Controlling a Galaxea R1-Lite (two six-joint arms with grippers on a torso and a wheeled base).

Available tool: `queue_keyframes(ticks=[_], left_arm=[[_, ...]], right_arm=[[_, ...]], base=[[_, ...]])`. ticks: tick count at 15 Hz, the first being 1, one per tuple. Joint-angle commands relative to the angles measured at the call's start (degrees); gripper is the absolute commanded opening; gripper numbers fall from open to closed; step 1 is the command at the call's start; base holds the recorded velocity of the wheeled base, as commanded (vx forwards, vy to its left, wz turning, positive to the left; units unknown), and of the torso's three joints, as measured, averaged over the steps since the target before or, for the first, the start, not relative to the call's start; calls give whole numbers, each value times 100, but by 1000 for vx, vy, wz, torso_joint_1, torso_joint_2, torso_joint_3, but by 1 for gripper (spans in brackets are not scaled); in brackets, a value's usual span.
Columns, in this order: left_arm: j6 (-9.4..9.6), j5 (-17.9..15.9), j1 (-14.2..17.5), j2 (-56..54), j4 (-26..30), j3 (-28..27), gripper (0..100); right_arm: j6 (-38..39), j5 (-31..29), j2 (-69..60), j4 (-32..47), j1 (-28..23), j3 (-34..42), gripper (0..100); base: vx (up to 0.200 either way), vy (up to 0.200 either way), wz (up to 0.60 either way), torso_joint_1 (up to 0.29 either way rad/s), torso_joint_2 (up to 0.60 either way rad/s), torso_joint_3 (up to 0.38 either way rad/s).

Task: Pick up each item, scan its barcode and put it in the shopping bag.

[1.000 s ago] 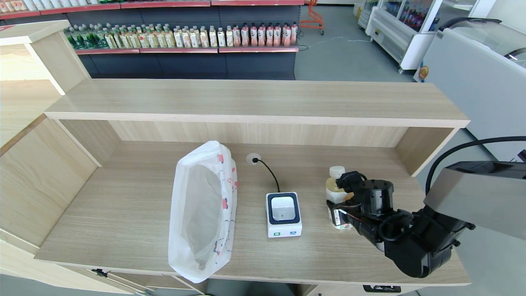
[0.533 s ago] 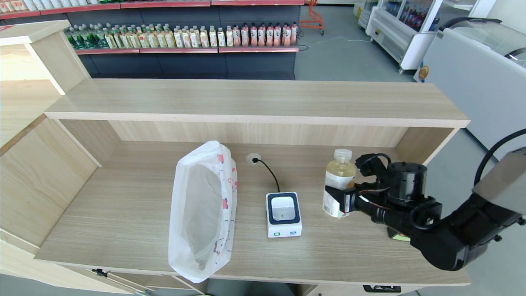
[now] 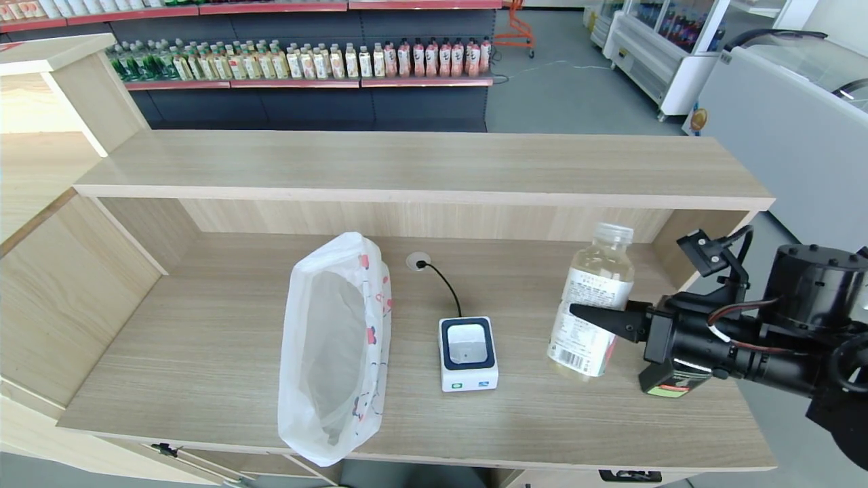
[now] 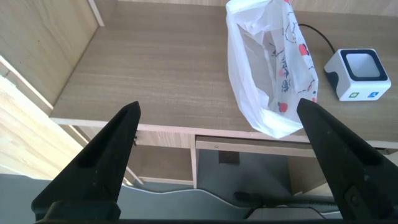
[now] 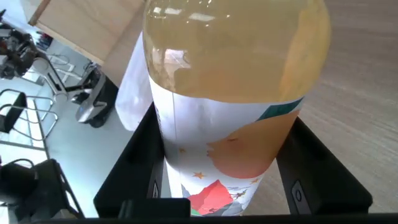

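A clear bottle (image 3: 593, 305) of pale yellow drink, with a white cap and a white label, hangs tilted above the right side of the counter. Its barcode faces forward near its lower end. My right gripper (image 3: 598, 316) is shut on the bottle around the label; in the right wrist view the bottle (image 5: 236, 93) sits between the black fingers (image 5: 140, 165). The white barcode scanner (image 3: 468, 352) lies left of the bottle. The white shopping bag (image 3: 336, 346) stands open further left. My left gripper (image 4: 217, 107) is open off the counter's front edge, near the bag (image 4: 273, 68).
A small green and red item (image 3: 668, 383) lies on the counter (image 3: 203, 352) under my right arm. The scanner's black cable (image 3: 444, 281) runs to a hole at the back. A raised shelf and side walls enclose the counter. Store shelves with bottles stand behind.
My right gripper has lifted the bottle off the counter, up and to the right, and tilted it. The small green and red item behind it has come into sight.
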Motion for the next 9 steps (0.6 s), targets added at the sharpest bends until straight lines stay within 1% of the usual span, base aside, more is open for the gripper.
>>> queue_keyframes(ticks=[1,6,9], left_arm=[[-1,1,2,-2,-1,1,100],[-1,1,2,-2,-1,1,100],[-1,-8,2,-2,-1,1,100]], right_arm=[[-4,266,-688,440,209,265,0],[14,266,-565,431,1062,371,0],[14,275,-460,387,1211,353,0]], base=[[0,0,0,0,0,0],[0,0,0,0,0,0],[0,0,0,0,0,0]])
